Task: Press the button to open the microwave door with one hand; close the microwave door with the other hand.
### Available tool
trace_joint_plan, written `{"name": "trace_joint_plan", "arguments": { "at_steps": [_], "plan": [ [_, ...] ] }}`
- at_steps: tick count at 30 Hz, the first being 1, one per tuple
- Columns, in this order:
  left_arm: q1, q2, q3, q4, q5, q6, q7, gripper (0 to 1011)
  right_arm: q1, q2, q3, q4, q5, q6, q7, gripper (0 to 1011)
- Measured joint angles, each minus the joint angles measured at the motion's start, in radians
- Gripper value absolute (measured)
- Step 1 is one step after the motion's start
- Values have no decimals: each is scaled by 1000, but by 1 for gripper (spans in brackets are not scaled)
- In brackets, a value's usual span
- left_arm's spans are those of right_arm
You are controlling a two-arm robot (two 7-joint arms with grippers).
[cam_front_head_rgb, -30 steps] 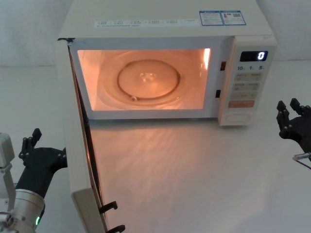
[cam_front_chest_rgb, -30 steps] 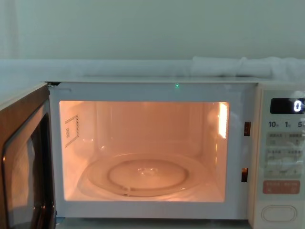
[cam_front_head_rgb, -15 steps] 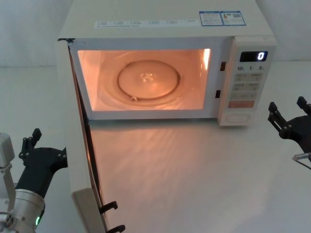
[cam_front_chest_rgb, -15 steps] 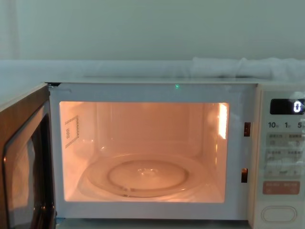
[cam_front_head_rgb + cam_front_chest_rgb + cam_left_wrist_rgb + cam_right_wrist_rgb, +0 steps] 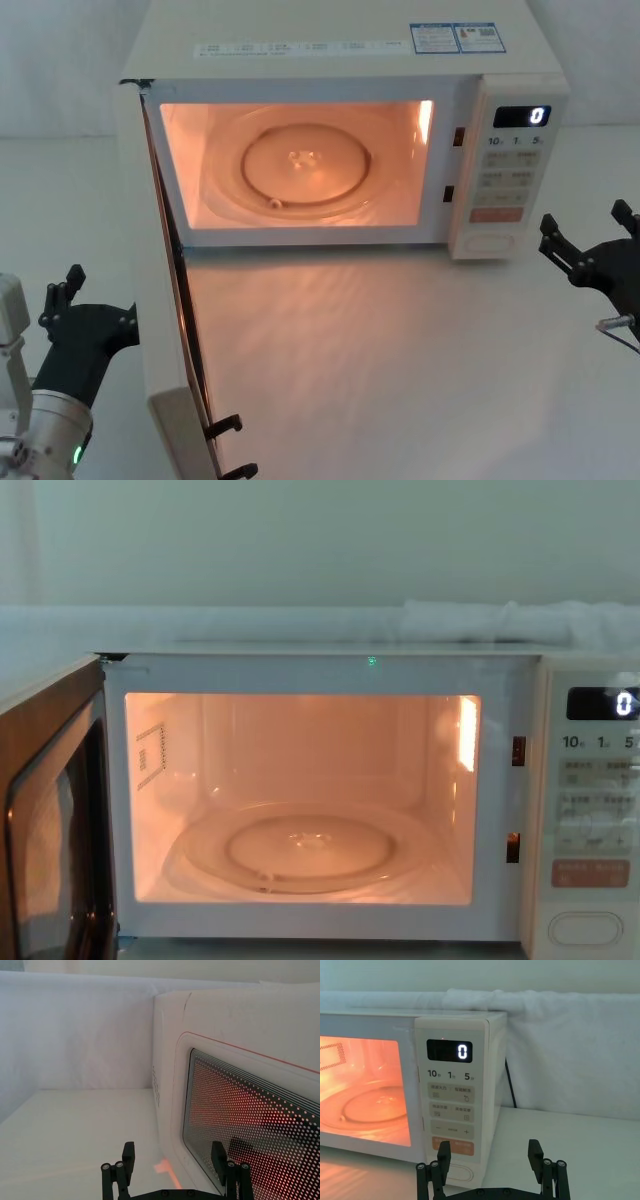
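Microwave door (image 5: pixel 150 290) is standing wide open, cavity glowing orange (display reading 0). Left gripper (image 5: pixel 172 1160) is hovering just outside door's window, fingers spread. Right gripper (image 5: pixel 588 240) is waiting near the button (image 5: pixel 486 242), fingers apart, not touching.

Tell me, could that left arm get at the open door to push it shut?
Probably yes. The left gripper, fingers open, sits just outside the microwave door, facing its windowed outer face, and nothing stands between them.
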Motion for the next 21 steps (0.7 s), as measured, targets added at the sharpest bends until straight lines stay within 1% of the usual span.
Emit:
{"name": "trace_joint_plan", "arguments": {
  "at_steps": [21],
  "plan": [
    [0,0,0,0,0,0,0,1001,-1,0,1,-2,0,-2,1,1000]
  ]
}}
